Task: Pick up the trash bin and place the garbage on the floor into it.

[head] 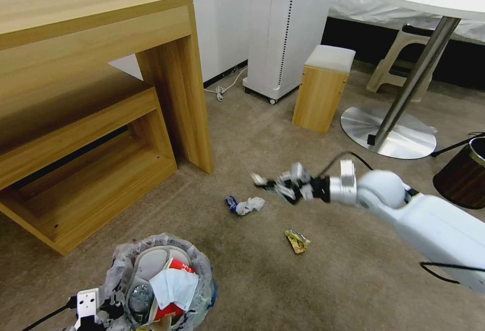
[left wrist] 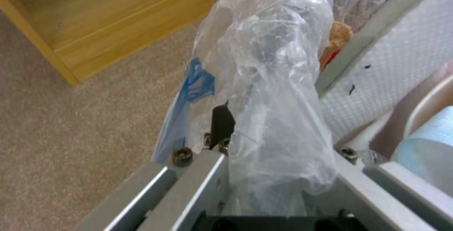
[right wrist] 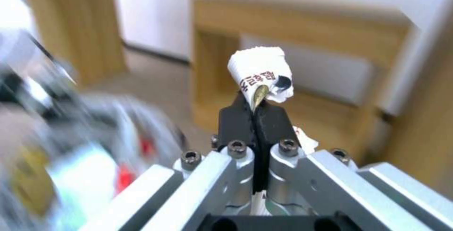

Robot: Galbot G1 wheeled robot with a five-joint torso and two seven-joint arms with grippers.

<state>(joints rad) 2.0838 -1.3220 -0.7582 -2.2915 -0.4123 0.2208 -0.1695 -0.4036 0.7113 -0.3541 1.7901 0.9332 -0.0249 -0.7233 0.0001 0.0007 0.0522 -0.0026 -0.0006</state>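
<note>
right at the bottom of the head view sits the trash bin, held up by the left gripper, which is clamped on the bin's rim and its crinkly plastic bag. inside the bin lie a white slipper, a face mask and a red and white paper bowl.

the right gripper hangs above the floor, out past the bin. it is pinched tight on a small scrap of white paper with dark print on it.

two bits of garbage lie on the floor: a white tissue touching a blue wrapper, and a yellow wrapper nearer the robot.

the scrap is held across its middle, but i think it could slip out and drop on the carpet if the arm swings fast. the bin looks very full, so new bits might bounce off the pile.

the right wrist view shows the tight pinch and the print on the scrap. the head view shows the litter left on the floor. the left wrist view shows a blue patch on the bag.
</note>
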